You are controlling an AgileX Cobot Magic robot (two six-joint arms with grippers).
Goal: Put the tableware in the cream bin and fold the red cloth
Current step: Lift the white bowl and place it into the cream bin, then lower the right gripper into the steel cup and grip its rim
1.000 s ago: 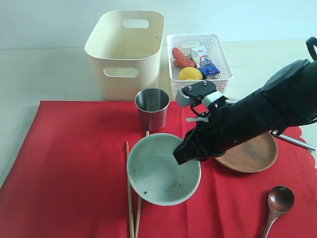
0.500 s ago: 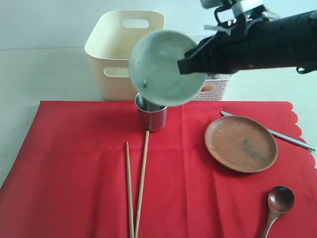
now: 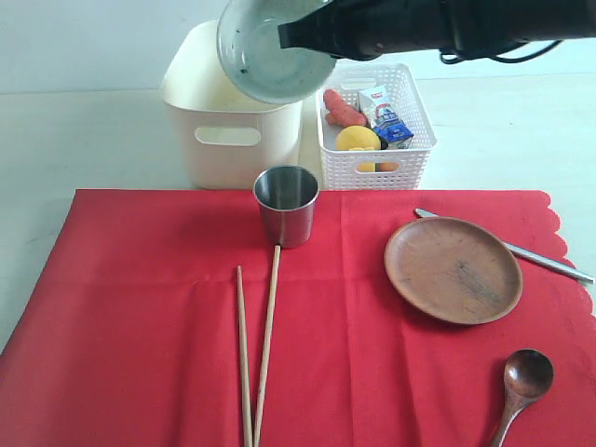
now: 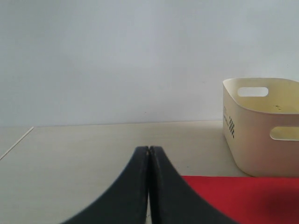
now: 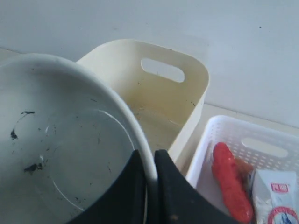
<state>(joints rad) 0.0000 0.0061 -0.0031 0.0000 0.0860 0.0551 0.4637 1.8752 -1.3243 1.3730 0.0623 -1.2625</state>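
Left gripper (image 4: 148, 150): jaws pressed together, empty, raised over desk's left side, well apart from bin. Cream bin (image 3: 200, 158) toward desk's far edge, behind red cloth (image 3: 140, 307). White speckled bowl (image 3: 265, 56) tilted, hanging over bin's right half. Right gripper (image 5: 149, 163) pinches bowl rim. Bin mouth looks straight below, so right arm places it.

From my screen I saw a plain, pale grey-white wall (image 3: 93, 37) running unbroken behind the workspace; below it lay a flat, smooth cream tabletop (image 3: 84, 140), meeting the wall in a straight edge; the left wrist view showed a thin dark line (image 4: 16, 142) slanting across that top; the light was soft and even.
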